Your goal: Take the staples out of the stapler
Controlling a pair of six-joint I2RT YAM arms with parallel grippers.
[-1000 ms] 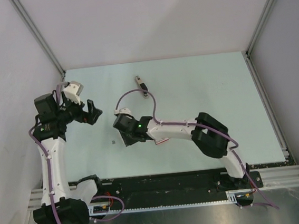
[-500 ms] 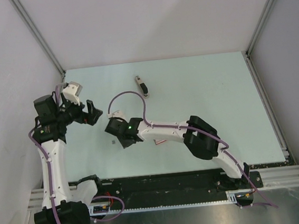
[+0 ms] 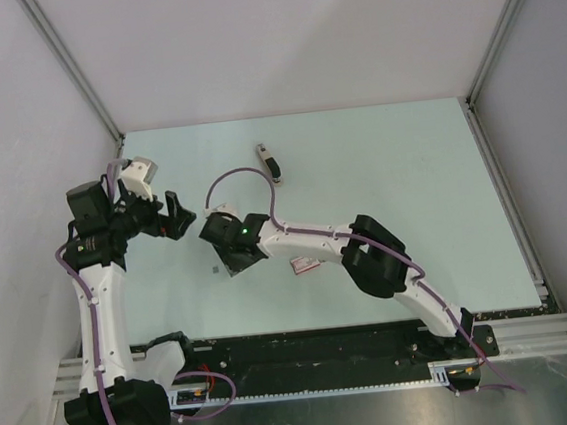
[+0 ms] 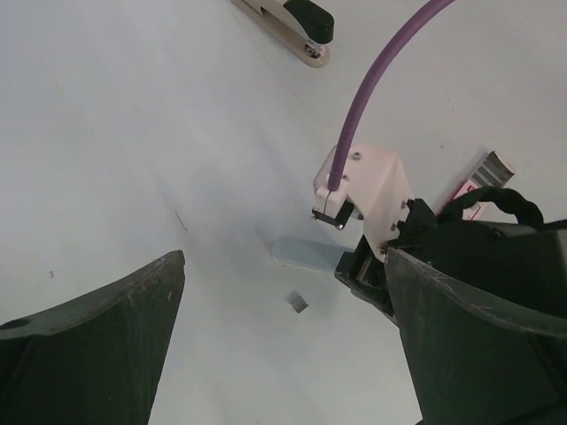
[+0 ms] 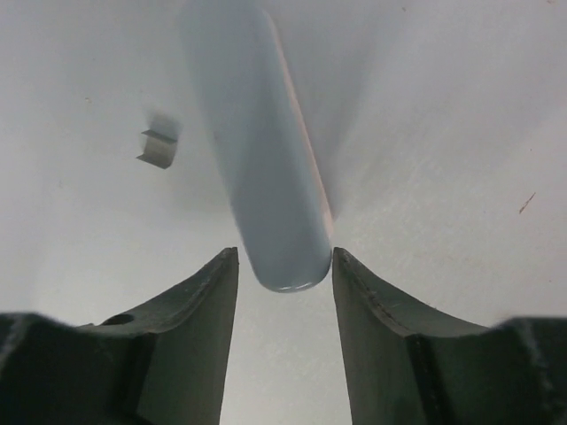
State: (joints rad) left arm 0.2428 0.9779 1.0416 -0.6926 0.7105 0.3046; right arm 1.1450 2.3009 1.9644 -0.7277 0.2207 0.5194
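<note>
Holding our left jaws wide apart by the left edge of the worktop, right jaws flanking the pale blue oblong, grip unclear, stapler well apart.

Two arms, one wide open, one reaching low

The left arm rises from its base and bends inward at the top, its left gripper tipped down with the fingers spread as wide as they go. The right arm stretches far across to the left, elbow low. Its right gripper points down with the fingers partly apart; I can't tell if they're pressing.
</note>
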